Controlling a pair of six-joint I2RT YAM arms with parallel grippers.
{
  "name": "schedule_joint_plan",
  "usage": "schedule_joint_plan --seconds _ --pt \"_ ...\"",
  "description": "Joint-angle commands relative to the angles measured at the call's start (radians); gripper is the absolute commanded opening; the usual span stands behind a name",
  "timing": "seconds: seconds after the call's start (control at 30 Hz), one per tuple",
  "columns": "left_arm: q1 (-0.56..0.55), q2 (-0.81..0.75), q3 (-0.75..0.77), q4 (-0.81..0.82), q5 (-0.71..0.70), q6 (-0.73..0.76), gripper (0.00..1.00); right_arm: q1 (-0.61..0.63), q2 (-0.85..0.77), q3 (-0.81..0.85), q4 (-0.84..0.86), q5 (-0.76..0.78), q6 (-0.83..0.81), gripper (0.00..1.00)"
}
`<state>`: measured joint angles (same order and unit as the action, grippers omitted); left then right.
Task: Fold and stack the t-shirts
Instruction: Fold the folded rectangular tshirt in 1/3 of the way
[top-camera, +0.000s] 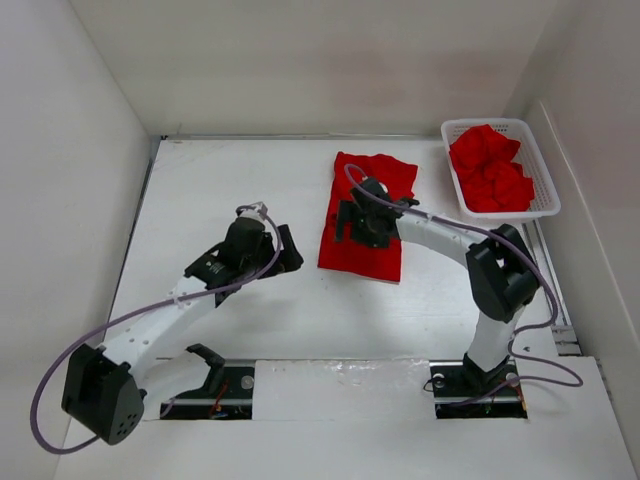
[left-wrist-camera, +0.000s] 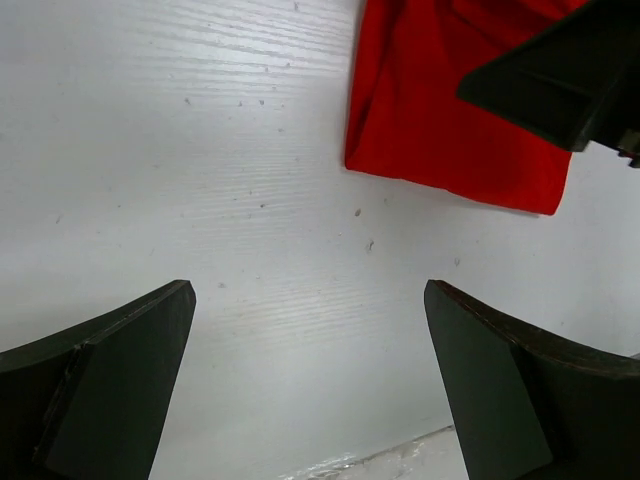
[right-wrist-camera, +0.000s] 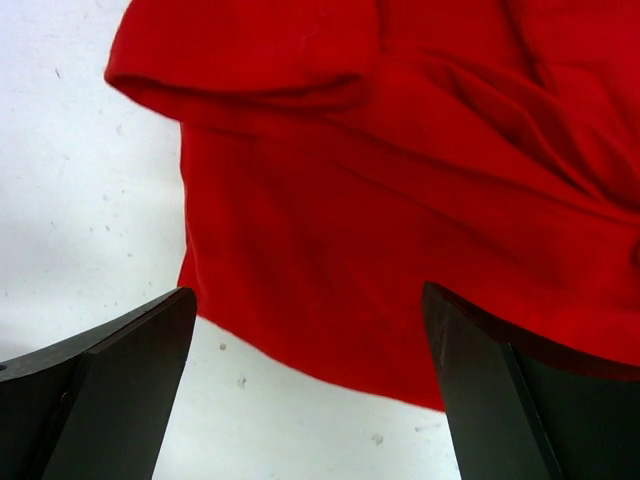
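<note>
A red t-shirt (top-camera: 352, 256) lies folded into a long strip on the white table, right of centre. My right gripper (top-camera: 343, 220) hovers over the strip's middle, open and holding nothing. In the right wrist view the t-shirt (right-wrist-camera: 400, 190) fills the upper part and its edge runs between the spread fingers of the right gripper (right-wrist-camera: 309, 292). My left gripper (top-camera: 291, 250) is open just left of the strip, apart from it. Its wrist view has the left gripper (left-wrist-camera: 308, 290) over bare table, with the t-shirt's corner (left-wrist-camera: 430, 130) ahead. More red t-shirts (top-camera: 490, 168) lie crumpled in the basket.
A white mesh basket (top-camera: 500, 123) stands at the back right corner. White walls close the table on the left, back and right. The right gripper's dark body (left-wrist-camera: 570, 80) shows at the top right of the left wrist view.
</note>
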<state>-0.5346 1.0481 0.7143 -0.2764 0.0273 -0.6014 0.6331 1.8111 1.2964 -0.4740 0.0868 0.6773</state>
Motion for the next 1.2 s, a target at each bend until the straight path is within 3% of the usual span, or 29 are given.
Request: schedule_joint_plan --seconds 0.0,0.17,0.7,0.8,1.03,1.17 --pt "0.004 -0.098 -0.001 -0.018 -0.062 -0.050 1.00 -0.016 0.034 0.061 0.041 -0.021 -0.022 1.00" --pt "0.004 -0.155 0.008 -0.041 -0.095 -0.051 1.00 -0.047 0.100 0.112 0.055 -0.021 -0.032 1.00" --pt "0.004 -0.135 0.027 -0.061 -0.104 -0.041 1.00 -0.162 0.197 0.248 0.080 0.027 -0.050 1.00" --pt "0.004 -0.126 0.036 -0.061 -0.104 -0.041 1.00 -0.187 0.244 0.367 0.068 0.063 -0.050 1.00" --pt "0.004 -0.106 0.045 -0.050 -0.084 -0.020 1.00 -0.205 0.214 0.406 0.049 0.117 -0.082 1.00" --pt "0.004 -0.073 0.045 -0.009 -0.047 0.000 1.00 -0.214 0.087 0.301 0.029 0.157 -0.055 1.00"
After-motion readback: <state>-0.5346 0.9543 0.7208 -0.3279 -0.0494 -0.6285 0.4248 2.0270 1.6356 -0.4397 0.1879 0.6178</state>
